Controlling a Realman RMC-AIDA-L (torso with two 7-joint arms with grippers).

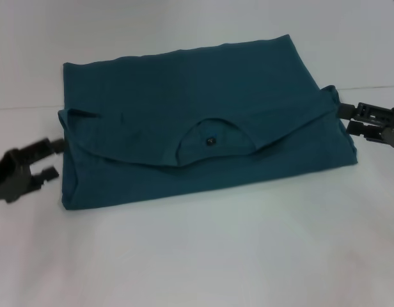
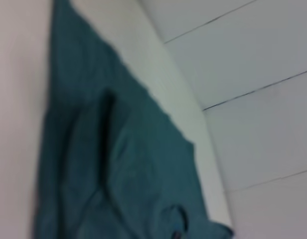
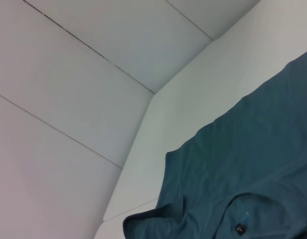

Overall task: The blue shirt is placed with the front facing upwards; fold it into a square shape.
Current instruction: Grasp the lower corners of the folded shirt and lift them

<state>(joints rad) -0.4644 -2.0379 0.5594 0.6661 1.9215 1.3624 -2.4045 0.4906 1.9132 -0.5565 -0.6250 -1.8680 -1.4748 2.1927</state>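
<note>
The blue shirt [image 1: 184, 89] lies folded into a wide rectangle on the white table [image 1: 216, 256]. Its top part is folded down, so the round collar [image 1: 213, 146] with a small dark label sits at the middle front. My left gripper [image 1: 56, 158] is open just off the shirt's left edge, low over the table. At the right edge, beside a slightly raised corner [image 1: 331, 94], my right gripper [image 1: 348, 118] is open too. Neither has cloth between its fingers. The left wrist view shows the shirt [image 2: 118, 164], and so does the right wrist view, with shirt [image 3: 263, 164] and collar.
White table surface stretches in front of the shirt and on both sides. The table's back edge [image 3: 143, 149] meets a white panelled wall [image 3: 93, 74] behind it.
</note>
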